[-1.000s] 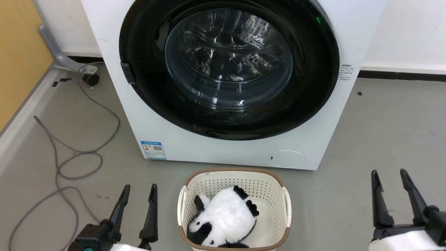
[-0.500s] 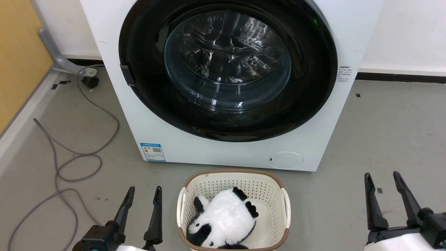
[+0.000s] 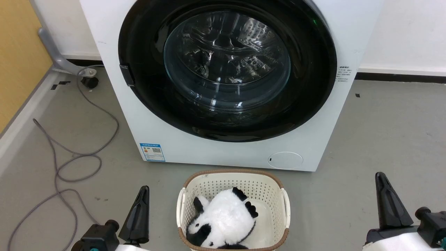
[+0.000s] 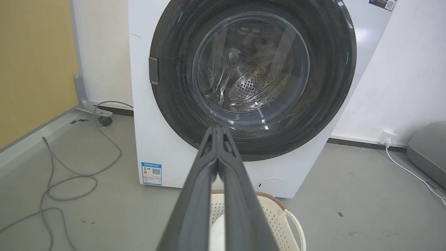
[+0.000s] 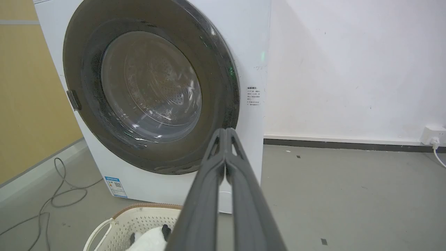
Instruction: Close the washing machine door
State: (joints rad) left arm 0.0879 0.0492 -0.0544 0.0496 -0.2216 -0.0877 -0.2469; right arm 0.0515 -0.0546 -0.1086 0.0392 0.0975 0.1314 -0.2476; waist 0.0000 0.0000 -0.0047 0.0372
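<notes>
Head view first: the washing machine door [image 3: 226, 66] is seen lying flush in the front of the washing machine [image 3: 223, 155], and no gap can be made out between its black frame and the white panel. The left pincer [image 3: 139, 209] and the right pincer [image 3: 388, 200] are held low, well in front of the machine. Each has its fingers pressed together with nothing between them. A cream basket [image 3: 182, 209] with a panda toy [image 3: 223, 218] stands just before the machine.

Left wrist view: the joined fingers [image 4: 204, 181] are aimed at the door's lower rim, well short of the machine.

Right wrist view: the door is seen obliquely, and no raised edge is visible on the machine's front.

Closing is judged done or nearly so. If the latch is to be checked, a firm, square push should be given on the black frame beside the small handle [image 3: 127, 74], not on the glass. The basket should be cleared on the way in.
</notes>
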